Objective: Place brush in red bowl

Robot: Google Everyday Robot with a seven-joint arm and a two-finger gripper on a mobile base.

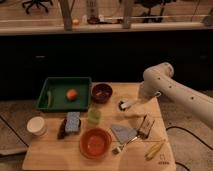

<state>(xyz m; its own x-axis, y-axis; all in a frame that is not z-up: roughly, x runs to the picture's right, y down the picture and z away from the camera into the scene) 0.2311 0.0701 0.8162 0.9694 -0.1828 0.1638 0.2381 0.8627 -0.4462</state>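
The brush has a cream-white handle and a small dark head that points left. It sticks out sideways from my gripper, which is shut on the handle end, a little above the right middle of the wooden table. The white arm reaches in from the right. The red bowl is wide and shallow and sits empty at the table's front, to the left of and nearer than the gripper.
A small maroon bowl and a green tray holding an orange fruit are at the back. A green cup, blue sponge, white cup, grey cloth, metal utensil, brown box and yellowish stick lie around.
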